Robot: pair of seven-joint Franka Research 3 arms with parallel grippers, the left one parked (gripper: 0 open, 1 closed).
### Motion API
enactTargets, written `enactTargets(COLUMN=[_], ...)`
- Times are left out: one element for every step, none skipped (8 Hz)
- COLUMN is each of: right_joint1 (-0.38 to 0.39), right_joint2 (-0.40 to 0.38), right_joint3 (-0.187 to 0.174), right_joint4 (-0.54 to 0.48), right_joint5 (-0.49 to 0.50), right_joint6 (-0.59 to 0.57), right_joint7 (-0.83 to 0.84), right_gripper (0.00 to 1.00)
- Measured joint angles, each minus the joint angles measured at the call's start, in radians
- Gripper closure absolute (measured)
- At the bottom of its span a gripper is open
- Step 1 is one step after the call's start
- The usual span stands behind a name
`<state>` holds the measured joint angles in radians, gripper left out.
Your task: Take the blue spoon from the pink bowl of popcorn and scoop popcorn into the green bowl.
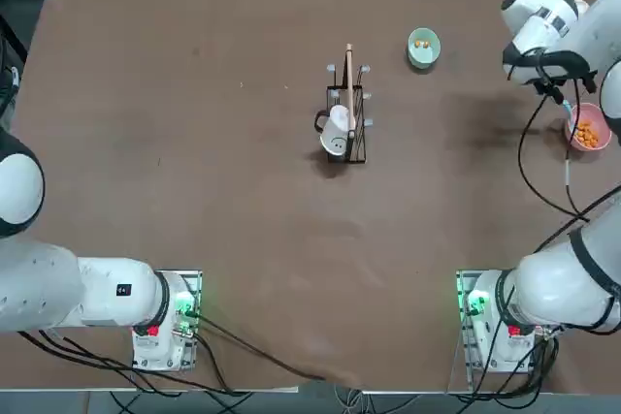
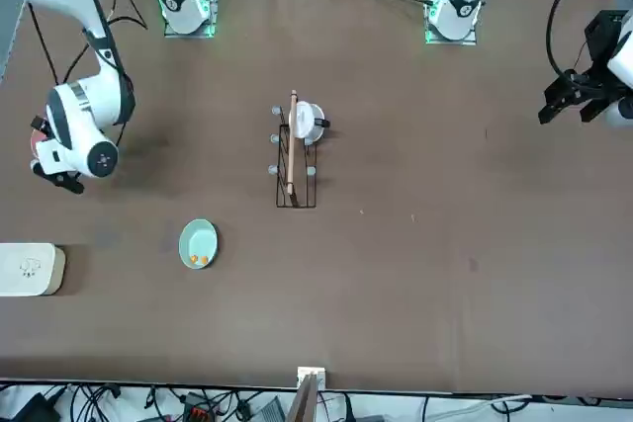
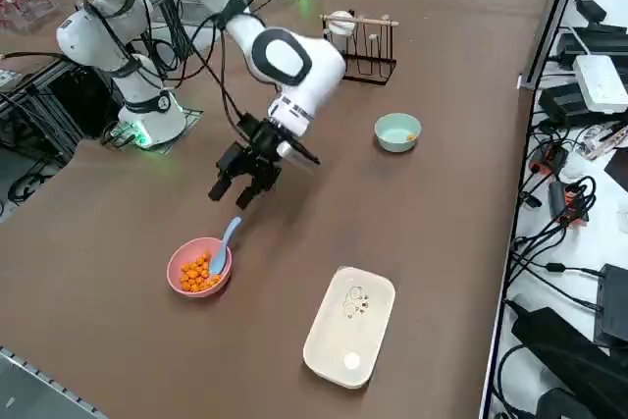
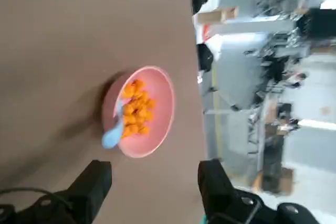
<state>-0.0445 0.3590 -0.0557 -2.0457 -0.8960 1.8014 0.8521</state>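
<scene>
A: Surface?
B: Brown matte table, fills most of the top view. Beyond it in the right side view: white bench down the right edge, black cables and boxes on it.
A: On the table?
B: White rounded box, low, right of centre, side view. Black wire rack at top, upright wooden stick and white mug at it in the top view.
A: Bowls?
B: Pink bowl, plain rim, lower left of side view. Mint-green bowl, upper right of centre there; a couple of orange bits inside per front view.
A: Spoon?
B: Blue spoon, slim, light blue, slanted in the pink one. One end at the popcorn, other past the rim. Popcorn: orange-yellow, small lumps, piled.
A: Arm?
B: Right arm reaches down from upper left, side view, bent at the wrist. Right gripper in the air near the pink bowl, fingers wide apart, nothing between them, not touching the spoon.
</scene>
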Motion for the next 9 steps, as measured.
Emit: enactTargets(right_joint1=[0.003, 0.007, 0.01, 0.015, 0.017, 0.017, 0.016, 0.014, 0.013], right_joint2=[-0.03, -0.056, -0.076, -0.09, -0.097, -0.103, -0.11, -0.122, -0.138], right_joint3=[0.015, 0.032, 0.046, 0.052, 0.053, 0.052, 0.05, 0.047, 0.045], right_joint4=[0.02, 0.053, 0.1, 0.166, 0.245, 0.33, 0.405, 0.462, 0.506], right_joint5=[0.096, 0.197, 0.307, 0.425, 0.54, 0.655, 0.766, 0.858, 0.916], right_joint6=[-0.001, -0.013, -0.045, -0.092, -0.155, -0.229, -0.302, -0.35, -0.36], right_joint7=[-0.01, -0.034, -0.063, -0.103, -0.169, -0.256, -0.34, -0.415, -0.478], right_gripper=[0.0, 0.0, 0.0, 0.0, 0.0, 0.0, 0.0, 0.0, 0.0])
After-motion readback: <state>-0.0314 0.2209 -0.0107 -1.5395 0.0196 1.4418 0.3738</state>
